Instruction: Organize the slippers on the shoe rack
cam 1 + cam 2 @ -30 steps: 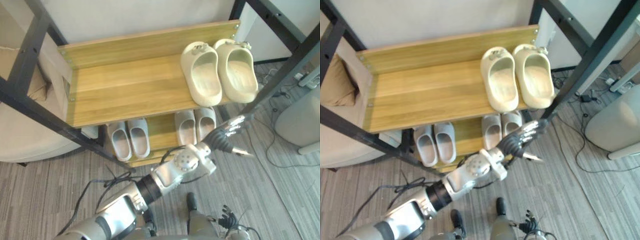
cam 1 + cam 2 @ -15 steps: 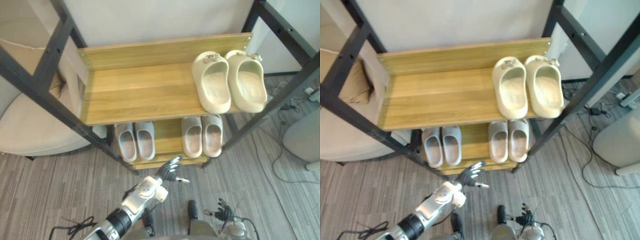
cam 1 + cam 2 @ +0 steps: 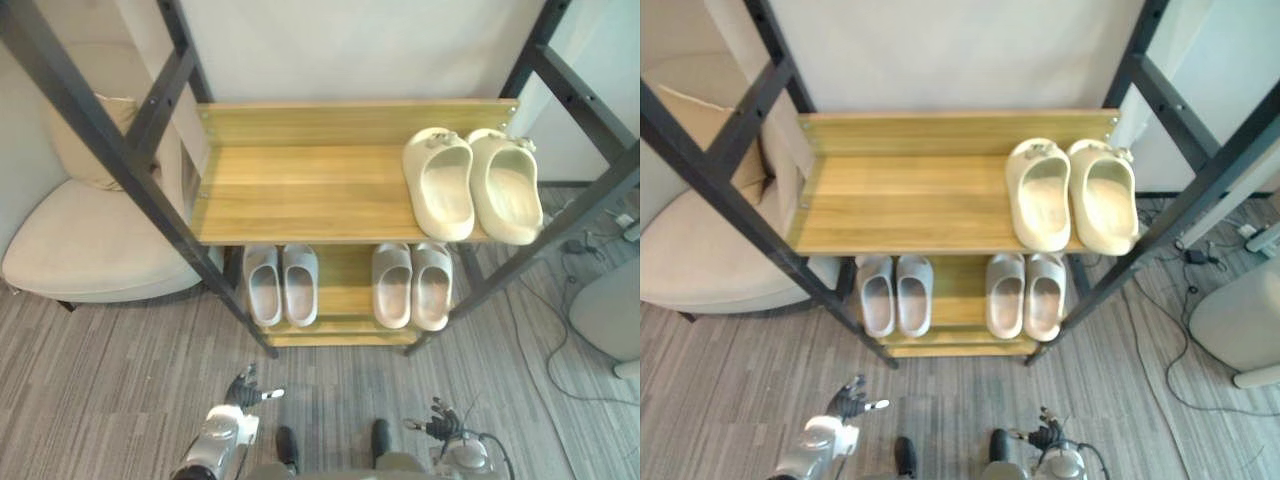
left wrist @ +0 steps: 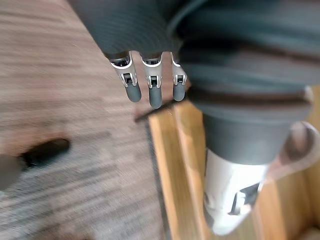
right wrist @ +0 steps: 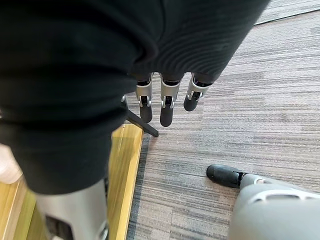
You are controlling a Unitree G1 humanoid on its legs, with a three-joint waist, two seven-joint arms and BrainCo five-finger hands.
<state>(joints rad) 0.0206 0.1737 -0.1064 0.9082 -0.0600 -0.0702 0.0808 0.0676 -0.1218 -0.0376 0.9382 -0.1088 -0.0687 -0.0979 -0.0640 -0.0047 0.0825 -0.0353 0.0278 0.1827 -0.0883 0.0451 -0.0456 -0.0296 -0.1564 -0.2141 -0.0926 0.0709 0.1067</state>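
Observation:
The wooden shoe rack (image 3: 300,190) carries a cream pair of slippers (image 3: 440,185) at the right end of its top shelf. On the lower shelf a light grey pair (image 3: 281,285) stands at the left and a beige-grey pair (image 3: 411,286) at the right. My left hand (image 3: 240,392) hangs low over the floor in front of the rack, fingers (image 4: 150,90) straight and holding nothing. My right hand (image 3: 440,428) is down by the floor on the right, its fingers (image 5: 167,102) straight and empty too.
A beige armchair (image 3: 90,240) stands left of the rack. Black slanted frame posts (image 3: 150,190) cross in front of the shelves on both sides. A white bin (image 3: 608,322) and loose cables (image 3: 560,330) lie on the floor at the right.
My left arm has drawn back from the lower shelf's right side down to the floor in front. The camera has shifted, so the rack sits more centred.

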